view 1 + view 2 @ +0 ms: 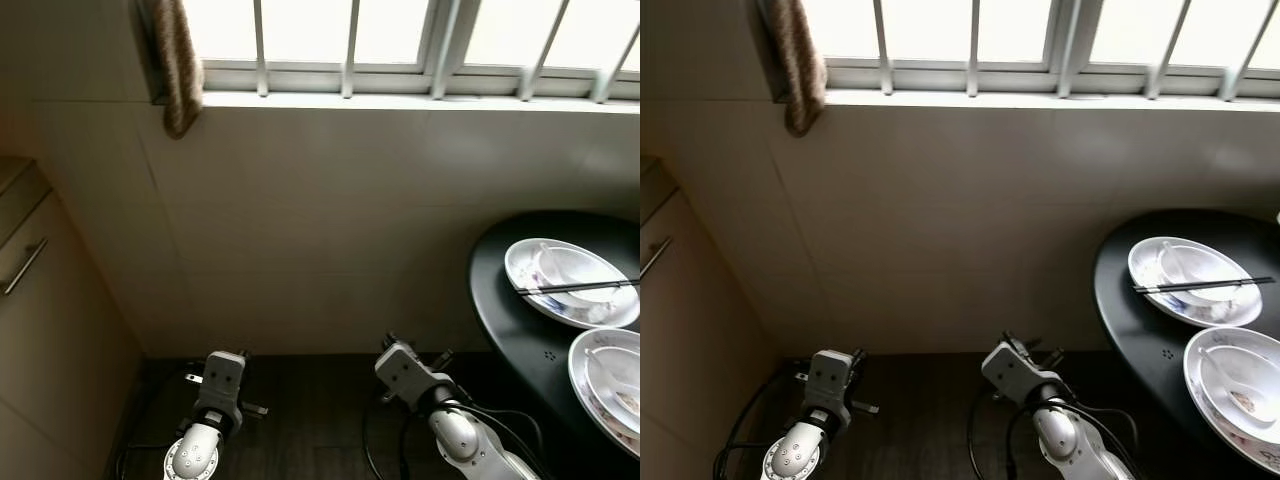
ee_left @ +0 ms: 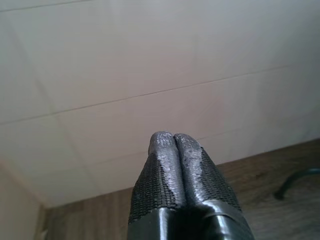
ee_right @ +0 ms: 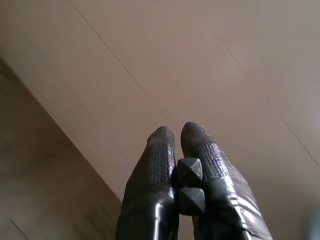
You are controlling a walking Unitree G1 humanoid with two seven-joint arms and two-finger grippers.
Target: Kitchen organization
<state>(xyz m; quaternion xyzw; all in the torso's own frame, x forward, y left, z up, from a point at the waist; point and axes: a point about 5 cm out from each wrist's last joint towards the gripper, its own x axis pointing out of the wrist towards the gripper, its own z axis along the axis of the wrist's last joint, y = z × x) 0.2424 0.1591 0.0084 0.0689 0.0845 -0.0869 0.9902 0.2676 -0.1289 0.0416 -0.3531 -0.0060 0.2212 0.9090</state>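
Black round table [image 1: 510, 320] sits at the robot's right, against the tiled wall [image 1: 320, 220]. On it, two sets of white dishes. Far set: a white plate [image 1: 572, 285] with a shallow white bowl [image 1: 568, 268] inside it and a pair of dark chopsticks [image 1: 575, 288] laid flat across the bowl's rim. Near set: a second plate [image 1: 1238, 400] holding a white bowl [image 1: 1238, 382] with some brownish residue at the bottom; it looks like stacked plates underneath, can't tell how many.

Both arms are low over the dark wood floor [image 1: 300, 420], pointing at the wall. Right gripper [image 3: 176, 137]: fingers pressed together, holding nothing. Left gripper [image 2: 173, 140]: fingertips touching, also holding nothing.

The dishes are well apart from both grippers, off to the right of the right arm [image 1: 440, 410] and higher, up on the tabletop. The left arm [image 1: 205, 425] is further away still, near the beige cabinet [image 1: 40, 330] with a metal bar handle [image 1: 24, 266].

Barred window [image 1: 400, 45] above the wall, brown cloth [image 1: 178, 65] hanging at its left end.
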